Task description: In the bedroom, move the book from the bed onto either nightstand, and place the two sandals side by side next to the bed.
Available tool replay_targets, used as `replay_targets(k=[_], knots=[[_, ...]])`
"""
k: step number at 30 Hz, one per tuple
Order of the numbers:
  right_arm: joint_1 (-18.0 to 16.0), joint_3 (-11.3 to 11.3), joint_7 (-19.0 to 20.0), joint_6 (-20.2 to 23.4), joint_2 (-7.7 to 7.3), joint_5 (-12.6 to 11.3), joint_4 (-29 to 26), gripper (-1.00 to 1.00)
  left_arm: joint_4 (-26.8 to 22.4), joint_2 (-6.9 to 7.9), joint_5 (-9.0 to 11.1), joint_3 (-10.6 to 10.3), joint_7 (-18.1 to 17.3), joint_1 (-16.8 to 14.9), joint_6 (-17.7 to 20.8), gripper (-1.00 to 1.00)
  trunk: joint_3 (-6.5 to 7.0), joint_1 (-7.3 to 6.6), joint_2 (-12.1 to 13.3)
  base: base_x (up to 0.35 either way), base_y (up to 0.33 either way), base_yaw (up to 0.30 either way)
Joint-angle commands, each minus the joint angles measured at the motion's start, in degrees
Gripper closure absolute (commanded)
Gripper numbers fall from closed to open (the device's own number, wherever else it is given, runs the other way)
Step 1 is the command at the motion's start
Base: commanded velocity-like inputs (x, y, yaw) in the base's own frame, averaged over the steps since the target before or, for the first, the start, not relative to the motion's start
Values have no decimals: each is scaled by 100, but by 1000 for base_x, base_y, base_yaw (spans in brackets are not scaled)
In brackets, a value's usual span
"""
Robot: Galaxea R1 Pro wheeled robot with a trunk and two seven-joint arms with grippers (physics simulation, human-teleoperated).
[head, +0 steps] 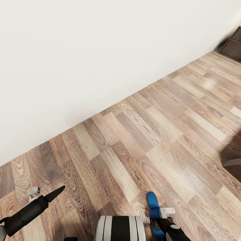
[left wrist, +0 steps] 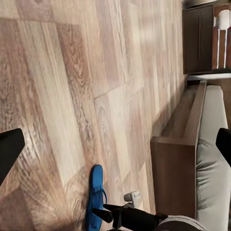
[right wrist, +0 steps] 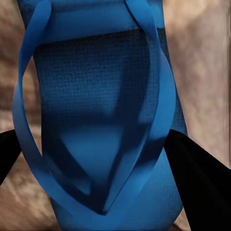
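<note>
Closest in: R gripper (head: 160, 223) clamped on a blue sandal (head: 153, 207), black fingers (right wrist: 197, 178) pinching either side of the sole at strap end, heel pointing fwd away from robot. Carried low over wood-plank floor (head: 140, 134), prob. for setting down flat beside bed. In L wrist view same sandal (left wrist: 95, 195) hangs just off the bed (left wrist: 192, 159) frame's corner, so drop spot looks close.

L gripper (head: 55, 194) holds nothing, fingers (left wrist: 9, 151) parted wide at frame edges; arm parked out of the way, free for next pick.

Mid: bare floor, no second sandal or book visible.

Far: white wall (head: 83, 60) running diagonally; dark nightstand (head: 234, 45) tucked in far corner. Wrist view also shows grey mattress (left wrist: 211, 159) and dark nightstand (left wrist: 198, 39) past bed's end.
</note>
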Motion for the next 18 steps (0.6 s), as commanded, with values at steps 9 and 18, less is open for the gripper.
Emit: replay_targets(k=[9, 18], knots=[[1, 0, 2, 36, -5, 0, -12, 100, -1, -1, 30, 3, -2, 0, 41, -100, 42, -6, 2, 0, 0, 0], [1, 0, 4, 34, -7, 0, -12, 100, 0, 2, 32, 3, -2, 3, 41, -100, 108, -14, 6, 0, 0, 0]])
